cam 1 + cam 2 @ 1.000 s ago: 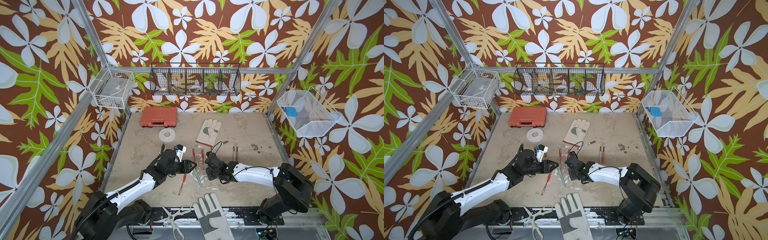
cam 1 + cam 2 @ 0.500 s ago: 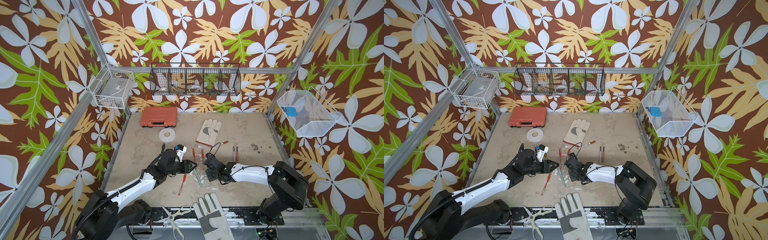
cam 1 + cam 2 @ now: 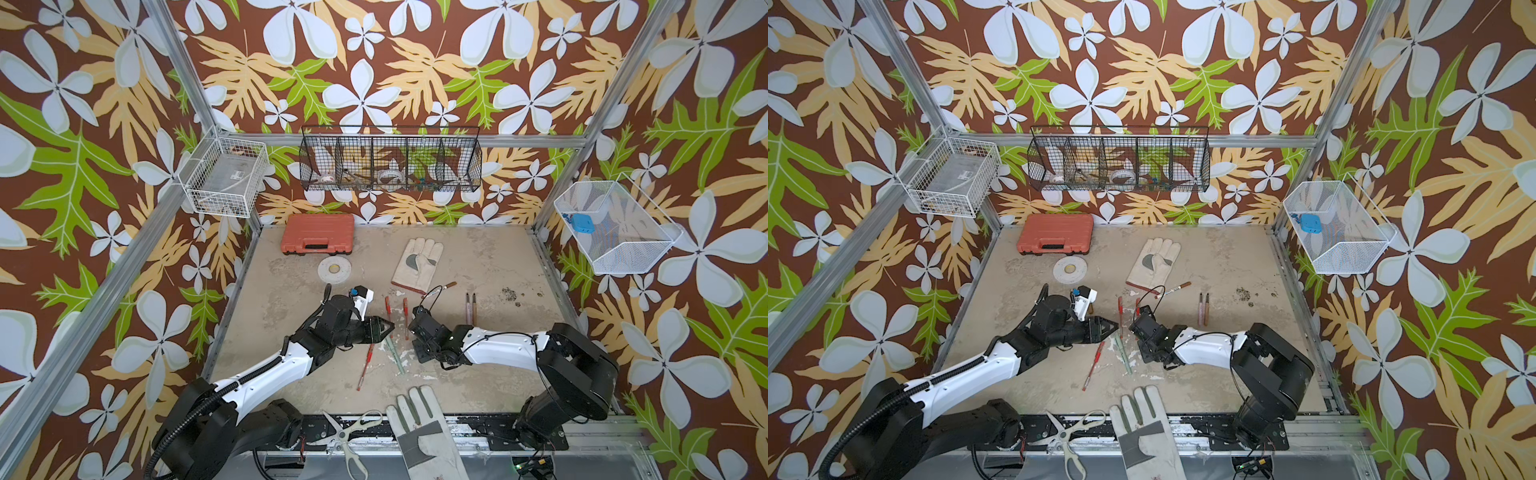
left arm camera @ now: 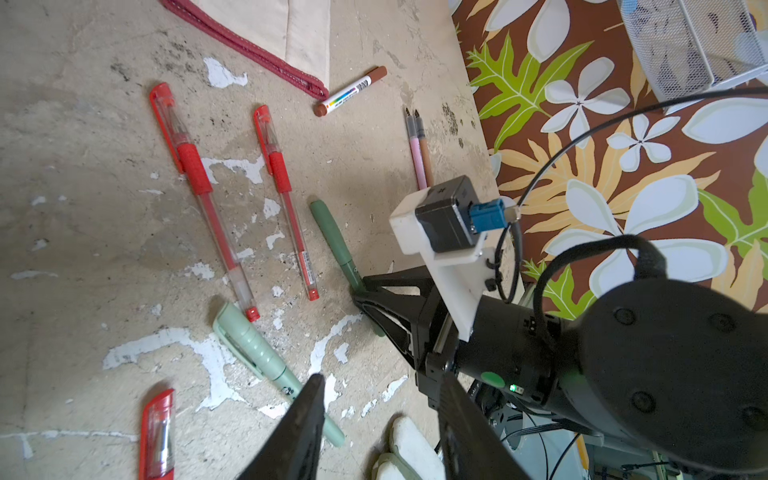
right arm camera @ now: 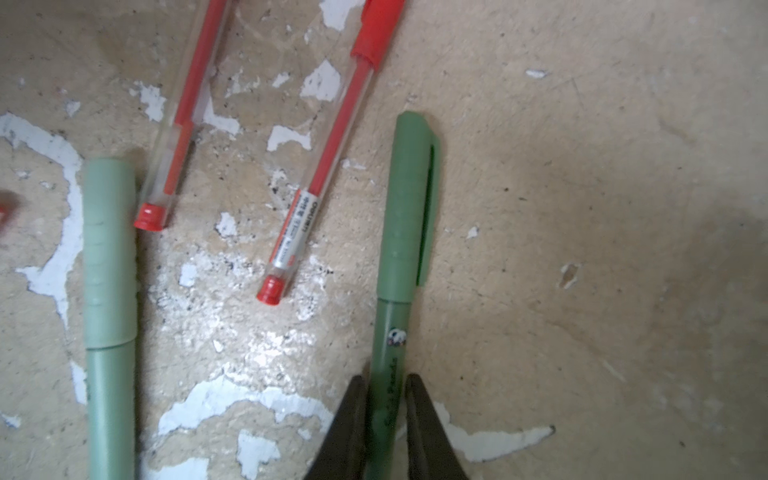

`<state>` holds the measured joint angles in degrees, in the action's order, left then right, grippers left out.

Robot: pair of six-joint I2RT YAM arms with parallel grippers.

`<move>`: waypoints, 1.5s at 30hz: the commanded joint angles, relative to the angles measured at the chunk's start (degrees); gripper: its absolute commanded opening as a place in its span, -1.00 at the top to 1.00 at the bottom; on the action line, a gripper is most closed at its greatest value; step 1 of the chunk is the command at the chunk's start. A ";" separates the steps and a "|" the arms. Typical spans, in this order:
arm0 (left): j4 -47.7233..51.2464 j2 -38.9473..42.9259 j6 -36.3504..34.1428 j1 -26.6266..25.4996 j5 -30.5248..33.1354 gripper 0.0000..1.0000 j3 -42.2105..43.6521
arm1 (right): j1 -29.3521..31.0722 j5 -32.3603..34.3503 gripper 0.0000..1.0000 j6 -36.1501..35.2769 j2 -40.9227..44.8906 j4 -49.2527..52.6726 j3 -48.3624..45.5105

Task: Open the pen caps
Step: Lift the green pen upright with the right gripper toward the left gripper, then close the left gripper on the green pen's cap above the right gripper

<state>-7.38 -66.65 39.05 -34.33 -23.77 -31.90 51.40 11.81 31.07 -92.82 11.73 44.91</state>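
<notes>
- Evidently the right fingers (image 5: pixel 353 415) are closed on the green pen (image 5: pixel 392 328), pressing both sides of its barrel. They grip well short of the cap (image 5: pixel 409 199), which leaves the cap end free for the other arm to pull.
- The green pen lies flat on the table (image 5: pixel 582 208), about mid-table between the two arms, with its cap pointing to the far side. I cannot tell whether it is lifted at all.
- The left fingers (image 4: pixel 303 424) are about half open with nothing between them. They hang just left of the green pen, above the near end of the mint pen (image 4: pixel 257 353), probably waiting to take the cap once the barrel is steadied.
- The mint pen is capped and sits just left of the green one. The red pens (image 4: pixel 195 166), further left, are capped too.
- The pink and gold pens (image 4: pixel 417 153) lie side by side to the far right with bare tips, so they look done. Their caps are not in view.
- The marker (image 4: pixel 351 89), by the glove (image 4: pixel 266 25) on the far side, looks capped.
</notes>
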 commanded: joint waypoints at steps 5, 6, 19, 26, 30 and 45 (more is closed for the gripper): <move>0.53 -0.39 -0.02 -0.04 0.99 0.07 -0.72 | 0.02 0.05 0.74 -0.48 0.59 2.12 0.26; 0.43 -0.41 0.18 -0.04 1.16 0.07 -0.71 | -0.06 0.19 0.75 -0.64 0.92 2.39 0.51; -7.53 -0.19 6.20 0.05 1.25 0.03 -1.16 | -8.31 -4.45 0.84 -4.09 14.16 4.94 2.43; -20.31 0.68 10.79 0.14 0.88 -0.04 -1.84 | -11.00 -11.24 0.85 -8.98 20.20 1.70 6.45; -23.93 -1.29 11.05 0.14 1.06 -0.04 -3.58 | -11.07 -16.84 0.85 -12.16 23.07 -3.77 6.60; -47.18 -3.92 10.26 4.36 -4.80 -0.04 3.27 | -11.05 -23.46 0.88 -16.22 32.13 -22.89 -7.13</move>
<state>-46.85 -70.24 49.56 -30.11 -26.50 -29.89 40.29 -9.76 15.79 -61.14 -5.43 38.76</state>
